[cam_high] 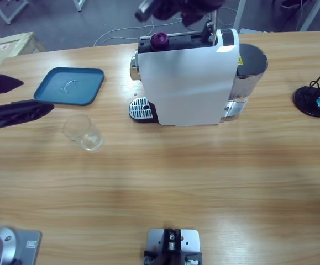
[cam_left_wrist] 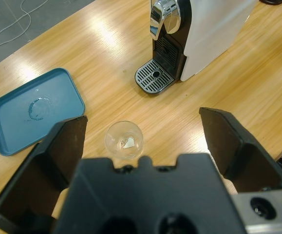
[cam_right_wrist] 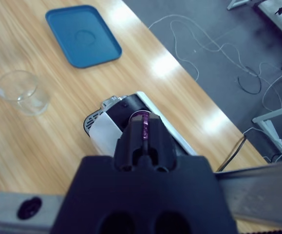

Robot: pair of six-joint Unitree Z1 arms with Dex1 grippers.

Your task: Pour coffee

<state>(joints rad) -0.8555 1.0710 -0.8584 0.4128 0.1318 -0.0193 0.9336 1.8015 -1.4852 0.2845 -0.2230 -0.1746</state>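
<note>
The left gripper (cam_high: 17,98), fingers spread wide, hovers at the tabletop's (cam_high: 160,187) left edge beside a clear empty glass (cam_high: 83,132) and teal plastic tray (cam_high: 69,85). Open wood lies ahead. Over the white coffee machine (cam_high: 184,83), the right gripper (cam_right_wrist: 144,130) seems clenched above a purple capsule (cam_high: 160,38). No coffee visible.

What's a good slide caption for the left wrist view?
Open left gripper above an empty glass, between a blue tray and coffee machine.

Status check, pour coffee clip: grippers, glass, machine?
Left gripper open above empty glass. Right gripper shut above purple capsule atop coffee machine. Drip grate clear.
</note>
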